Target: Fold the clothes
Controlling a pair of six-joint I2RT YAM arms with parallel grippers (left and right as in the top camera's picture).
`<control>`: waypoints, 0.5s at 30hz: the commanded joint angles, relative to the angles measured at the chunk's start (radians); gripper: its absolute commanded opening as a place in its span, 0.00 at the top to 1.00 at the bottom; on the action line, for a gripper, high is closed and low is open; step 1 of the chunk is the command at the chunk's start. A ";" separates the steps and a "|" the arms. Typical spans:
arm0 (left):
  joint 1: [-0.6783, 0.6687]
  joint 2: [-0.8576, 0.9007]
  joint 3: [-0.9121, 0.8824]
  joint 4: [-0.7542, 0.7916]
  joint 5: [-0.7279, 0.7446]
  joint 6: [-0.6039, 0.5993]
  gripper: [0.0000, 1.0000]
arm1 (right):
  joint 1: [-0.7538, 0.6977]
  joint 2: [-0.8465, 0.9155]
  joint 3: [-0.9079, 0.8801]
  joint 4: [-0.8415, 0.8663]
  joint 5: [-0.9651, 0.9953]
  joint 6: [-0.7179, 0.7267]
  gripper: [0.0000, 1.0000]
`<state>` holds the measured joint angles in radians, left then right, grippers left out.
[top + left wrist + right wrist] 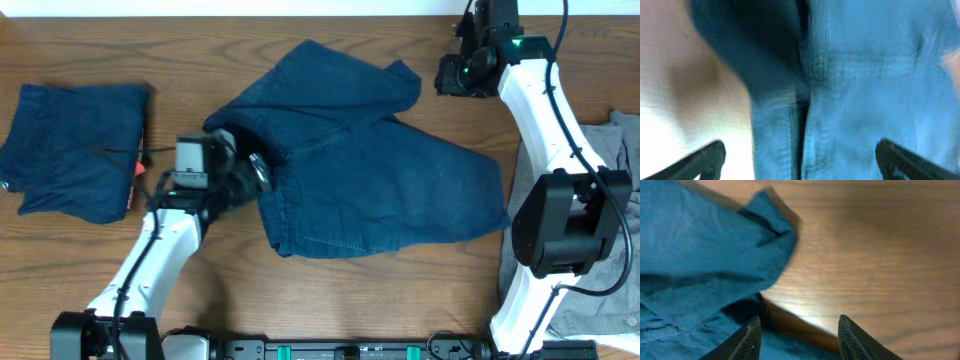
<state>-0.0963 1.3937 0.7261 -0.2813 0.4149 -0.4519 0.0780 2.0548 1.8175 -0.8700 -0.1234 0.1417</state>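
You are looking at a denim garment (370, 170) lying crumpled across the middle of the table (400, 300). One flap is bunching up toward 12 o'clock and a broad panel is spreading toward 4 o'clock.

Your left arm (150, 265) is reaching up from 7 o'clock. It is putting the left gripper (255, 170) at the garment's 9 o'clock edge, where the cloth is humping over it. In the left wrist view the left gripper (800, 165) is standing wide open. Its fingers (705, 160) are sitting far apart at the bottom corners, with the denim and bare table filling the space ahead of them. You cannot tell from here whether the fingers are touching the cloth.

Your right arm (545, 130) is stretching up to 1 o'clock, with the right gripper (450, 75) hovering just beside the garment's top corner. In the right wrist view the right gripper (800, 340) is parted and holding nothing. Bare wood is showing between its fingers (747, 340), and the denim corner (715, 255) is lying at 10 o'clock.

A folded denim piece (75, 150) is resting at the table's 9 o'clock side, well apart from the garment. A red tag (138, 185) is showing at its right edge, too small to read. A grey cloth (620, 150) is lying at the 3 o'clock edge, behind the right arm.
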 commanded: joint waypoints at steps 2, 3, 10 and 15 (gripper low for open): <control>-0.087 0.053 0.004 -0.073 0.072 -0.006 0.04 | 0.016 0.003 0.000 0.005 -0.031 -0.034 0.51; -0.110 0.073 0.003 -0.078 0.072 -0.012 0.04 | 0.017 0.003 0.000 0.004 -0.031 -0.034 0.51; -0.201 0.220 0.003 -0.121 0.071 -0.055 0.74 | 0.021 0.003 0.000 -0.006 -0.031 -0.034 0.51; -0.162 0.218 0.003 -0.386 0.070 0.016 0.94 | 0.020 0.009 0.000 -0.010 -0.031 -0.035 0.50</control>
<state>-0.2852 1.6085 0.7315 -0.5755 0.4877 -0.4885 0.0906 2.0548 1.8175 -0.8768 -0.1432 0.1211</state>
